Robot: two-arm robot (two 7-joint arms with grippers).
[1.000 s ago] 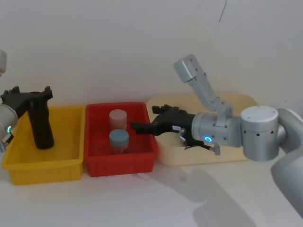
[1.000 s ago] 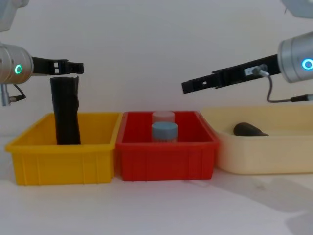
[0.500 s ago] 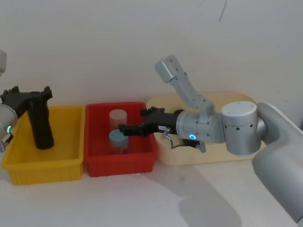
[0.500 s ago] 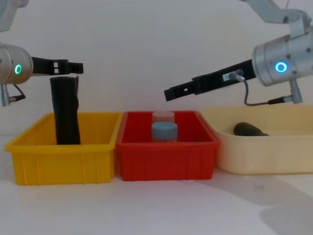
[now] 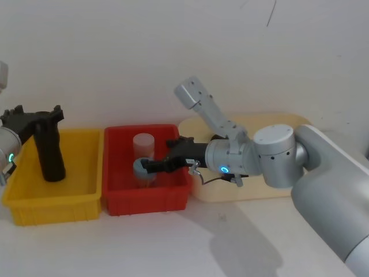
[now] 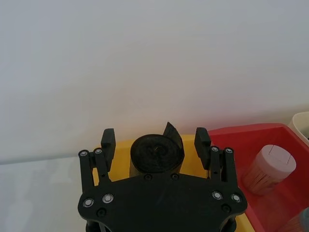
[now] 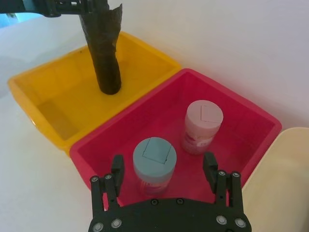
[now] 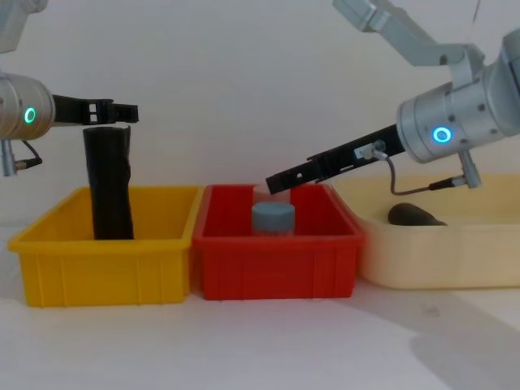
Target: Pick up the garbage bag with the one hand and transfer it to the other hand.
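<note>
R pincer (image 5: 143, 166) over red bin (image 5: 147, 202); garbage bag (image 5: 49, 156) upright.

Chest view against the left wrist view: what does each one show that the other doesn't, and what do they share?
Chest view: the garbage bag from the side, standing upright in the yellow bin; the right end effector reaching over the red bin; a cream tray holding a dark object.
Left wrist view: the bag's rolled top from above, with a gap to each finger of the open left end effector.
Both: the bag, the left end effector at its top, the yellow and red bins.
</note>
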